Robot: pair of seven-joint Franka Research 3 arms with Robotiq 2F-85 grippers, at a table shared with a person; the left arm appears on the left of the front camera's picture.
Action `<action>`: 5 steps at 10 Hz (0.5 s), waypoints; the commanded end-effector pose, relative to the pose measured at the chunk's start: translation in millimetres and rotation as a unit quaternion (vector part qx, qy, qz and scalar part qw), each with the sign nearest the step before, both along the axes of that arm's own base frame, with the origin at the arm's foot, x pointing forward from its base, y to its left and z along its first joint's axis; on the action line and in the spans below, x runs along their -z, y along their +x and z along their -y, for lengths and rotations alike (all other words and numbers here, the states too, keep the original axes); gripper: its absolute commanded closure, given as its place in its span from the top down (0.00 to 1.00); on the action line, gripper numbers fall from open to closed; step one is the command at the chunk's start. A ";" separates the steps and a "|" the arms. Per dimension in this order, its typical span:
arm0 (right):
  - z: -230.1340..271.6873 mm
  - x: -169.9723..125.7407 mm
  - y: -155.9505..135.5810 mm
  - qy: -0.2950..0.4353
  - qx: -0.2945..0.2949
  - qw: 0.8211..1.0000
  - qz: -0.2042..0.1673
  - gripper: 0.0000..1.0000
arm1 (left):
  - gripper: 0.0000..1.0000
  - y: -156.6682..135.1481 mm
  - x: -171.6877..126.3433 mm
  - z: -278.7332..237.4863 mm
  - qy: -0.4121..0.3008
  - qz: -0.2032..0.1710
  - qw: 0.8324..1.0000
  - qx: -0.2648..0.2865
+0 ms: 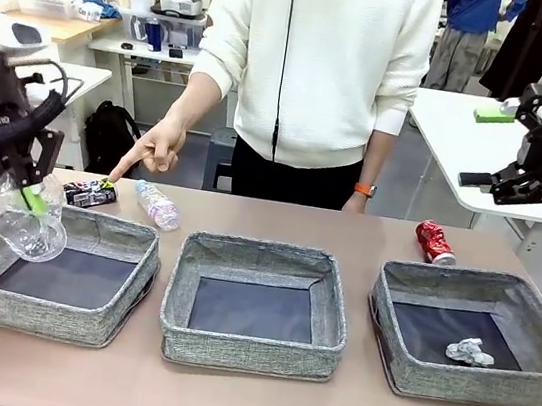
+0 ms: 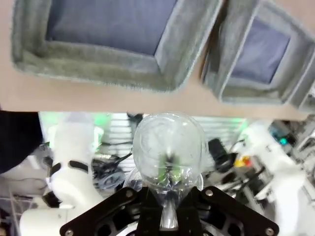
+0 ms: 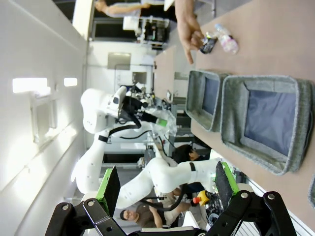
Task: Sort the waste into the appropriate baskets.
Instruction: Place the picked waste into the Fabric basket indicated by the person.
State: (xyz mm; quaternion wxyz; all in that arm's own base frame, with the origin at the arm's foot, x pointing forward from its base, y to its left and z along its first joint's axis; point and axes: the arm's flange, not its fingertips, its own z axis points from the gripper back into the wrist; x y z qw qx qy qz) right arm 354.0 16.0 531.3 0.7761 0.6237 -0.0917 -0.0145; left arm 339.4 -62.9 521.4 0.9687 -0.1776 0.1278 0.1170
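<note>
My left gripper is shut on the rim of a clear plastic cup, which hangs tilted over the far left corner of the left basket. From the left wrist the cup bulges up out of the left gripper. A person's hand points down at a crushed black can and a clear bottle behind that basket. A crushed red can lies behind the right basket, which holds a crumpled paper ball. My right gripper hovers open, high at the right.
The middle basket has nothing in it. In the right wrist view the open right gripper looks along the table at two baskets, the bottle and the black can. A white side table stands behind the right arm.
</note>
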 end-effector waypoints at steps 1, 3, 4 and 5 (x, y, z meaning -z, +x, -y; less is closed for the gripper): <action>-0.4 -3.1 -0.6 -0.003 0.000 1.000 -0.009 1.00 | 0.01 5.2 12.7 -4.3 -0.019 0.021 0.997 -0.069; -0.4 -3.1 -0.6 -0.003 0.000 1.000 -0.009 1.00 | 0.01 8.9 20.4 -12.4 0.005 0.030 0.994 -0.103; -0.4 -3.1 -0.6 -0.003 0.000 1.000 -0.009 1.00 | 0.01 9.4 19.9 -11.3 0.006 0.032 0.994 -0.105; -0.4 -3.1 -0.6 -0.003 0.000 1.000 -0.009 1.00 | 0.01 10.0 19.4 -8.4 0.002 0.032 0.993 -0.111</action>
